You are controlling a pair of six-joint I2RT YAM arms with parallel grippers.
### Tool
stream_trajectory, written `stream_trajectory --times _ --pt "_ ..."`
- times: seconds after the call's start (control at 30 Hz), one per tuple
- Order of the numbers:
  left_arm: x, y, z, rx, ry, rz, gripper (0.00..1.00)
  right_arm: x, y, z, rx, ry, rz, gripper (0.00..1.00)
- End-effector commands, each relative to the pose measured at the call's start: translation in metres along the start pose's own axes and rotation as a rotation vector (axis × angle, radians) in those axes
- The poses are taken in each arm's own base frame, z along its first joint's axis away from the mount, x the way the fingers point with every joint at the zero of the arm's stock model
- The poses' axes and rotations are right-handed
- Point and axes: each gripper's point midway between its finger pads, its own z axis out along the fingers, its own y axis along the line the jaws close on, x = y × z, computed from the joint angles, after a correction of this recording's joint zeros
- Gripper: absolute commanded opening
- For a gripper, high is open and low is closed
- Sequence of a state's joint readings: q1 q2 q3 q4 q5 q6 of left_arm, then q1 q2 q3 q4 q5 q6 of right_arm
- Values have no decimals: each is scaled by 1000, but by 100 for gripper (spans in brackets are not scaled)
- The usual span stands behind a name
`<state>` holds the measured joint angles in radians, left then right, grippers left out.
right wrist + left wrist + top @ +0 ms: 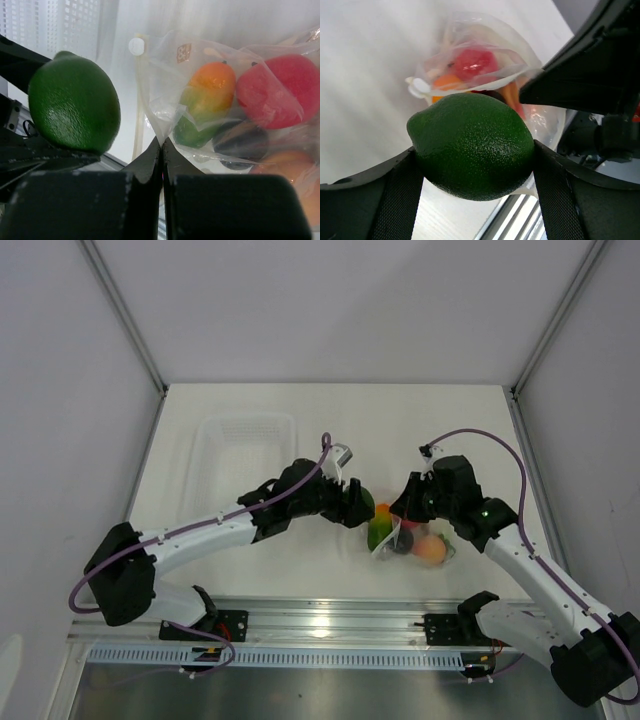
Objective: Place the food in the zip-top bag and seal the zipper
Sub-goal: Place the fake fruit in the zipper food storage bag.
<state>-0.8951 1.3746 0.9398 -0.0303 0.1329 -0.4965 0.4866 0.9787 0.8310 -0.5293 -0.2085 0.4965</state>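
Pinching the zip-top bag (150, 90) rim, my closed right tool (162, 146) props its mouth open for the green fruit (470, 135) gripped wide in my left tool (475, 167).

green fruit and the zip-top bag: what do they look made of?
green fruit: probably moulded plastic or foam; matte, evenly pebbled skin with a soft highlight. zip-top bag: thin clear plastic film, glossy, see-through, creased and crinkled.

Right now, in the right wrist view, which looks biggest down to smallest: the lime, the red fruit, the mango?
1. lime, but it is nearest the camera, so unsure.
2. red fruit, in the zip-top bag.
3. mango, close behind.
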Motion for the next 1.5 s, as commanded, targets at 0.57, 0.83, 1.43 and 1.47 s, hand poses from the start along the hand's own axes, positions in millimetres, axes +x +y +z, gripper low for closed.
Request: stream_trajectory --times 0.57,0.83,1.43,1.47 --pt "27 -77 30 383 47 79 1 -23 26 -19 -80 -72 -11 0" --pt "36 -64 50 314 88 49 22 -27 27 -21 -82 -80 -14 0" --pt "45 -41 55 212 83 47 93 -30 30 -29 -83 -103 -13 0" --pt "43 -41 56 213 77 48 93 -31 29 -30 -80 -104 -16 0"
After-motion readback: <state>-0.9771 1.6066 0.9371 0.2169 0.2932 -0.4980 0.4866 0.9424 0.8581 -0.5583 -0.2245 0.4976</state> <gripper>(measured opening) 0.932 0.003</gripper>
